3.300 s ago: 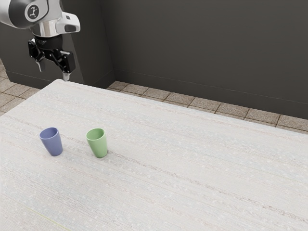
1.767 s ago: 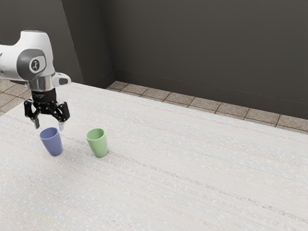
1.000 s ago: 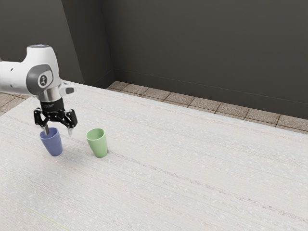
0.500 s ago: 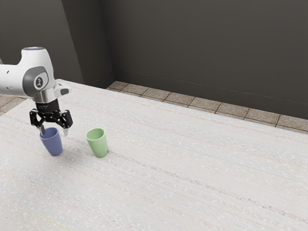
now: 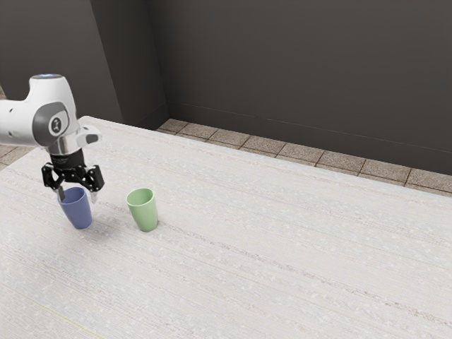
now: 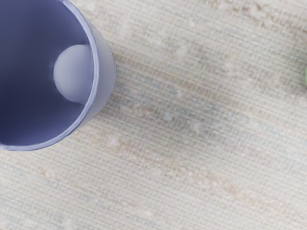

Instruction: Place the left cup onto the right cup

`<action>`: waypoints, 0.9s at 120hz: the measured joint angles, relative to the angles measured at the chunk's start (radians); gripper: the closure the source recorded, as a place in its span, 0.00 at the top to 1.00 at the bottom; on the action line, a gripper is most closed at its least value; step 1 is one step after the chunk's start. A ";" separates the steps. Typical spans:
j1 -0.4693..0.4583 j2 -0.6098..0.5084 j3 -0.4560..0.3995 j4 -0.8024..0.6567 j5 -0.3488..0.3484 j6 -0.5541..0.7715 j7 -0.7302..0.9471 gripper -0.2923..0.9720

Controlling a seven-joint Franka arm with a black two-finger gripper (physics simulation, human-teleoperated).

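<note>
A blue cup stands upright on the table near the exterior view's left, with a green cup upright a short way to its right. My gripper hangs open at the blue cup's rim. One finger is at the rim's left side and the other is just outside the cup, on the green cup's side. I cannot tell whether either finger touches it. The wrist view looks down into the blue cup, and a sliver of the green cup shows at the frame's edge.
The pale wood-grain table stretches wide to the exterior view's right of both cups. Beyond its far edge lie a tiled floor and a dark wall.
My arm came down from high above the table's far left corner to the blue cup. In the last second the hand shifted slightly to the exterior view's left; the fingers stay open and the cups have not moved.
</note>
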 joint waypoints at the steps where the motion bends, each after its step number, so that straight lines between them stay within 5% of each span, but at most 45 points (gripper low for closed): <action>1: 0.000 0.000 0.000 0.000 0.000 0.001 0.001 0.77; 108: 0.019 0.101 0.002 0.047 -0.016 0.098 0.060 0.77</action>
